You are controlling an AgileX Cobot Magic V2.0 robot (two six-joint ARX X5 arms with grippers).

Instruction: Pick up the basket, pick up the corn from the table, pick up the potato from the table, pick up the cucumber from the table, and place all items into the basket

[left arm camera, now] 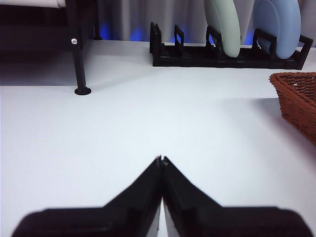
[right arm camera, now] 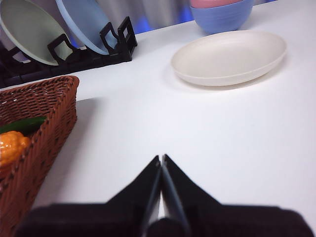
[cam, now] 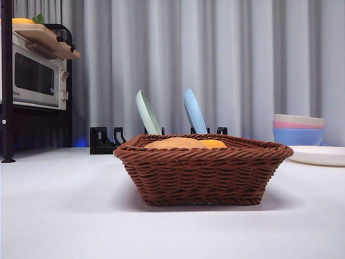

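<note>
Basket (cam: 202, 172) sits on the white surface (cam: 64, 216), mid-frame in front view, upright, flared sides, braided rim. Inside it: potato (cam: 173, 143) showing as a tan rounded top above the rim, corn (cam: 214, 144) just beside it, orange-yellow, only a sliver visible over the rim. Right wrist view shows the corn (right arm camera: 11, 145) in the basket corner with the cucumber (right arm camera: 22, 124) lying just beyond it, dark green, against the inner wall. All three vegetables are in the basket; nothing loose on the surface near it.

Left end effector (left arm camera: 161, 159): fingertips pressed together, fully closed, holding nothing. Hovers over bare surface; basket (left arm camera: 298, 101) is off to its side, well apart, only one corner in view. Ahead of it a black dish rack (left arm camera: 222, 54) with a green plate (left arm camera: 223, 24) and a blue plate (left arm camera: 279, 24) standing in slots, and a black stand leg (left arm camera: 79, 59).

Right end effector (right arm camera: 161, 158): also fully closed, empty. Basket (right arm camera: 44, 113) near, to one side, not touching. Ahead and to the other side a cream plate (right arm camera: 229, 57) flat on the surface, stacked bowls (right arm camera: 222, 12) behind it.

Front view shows neither arm. Microwave (cam: 38, 78) on a shelf at far edge, curtain behind.
</note>
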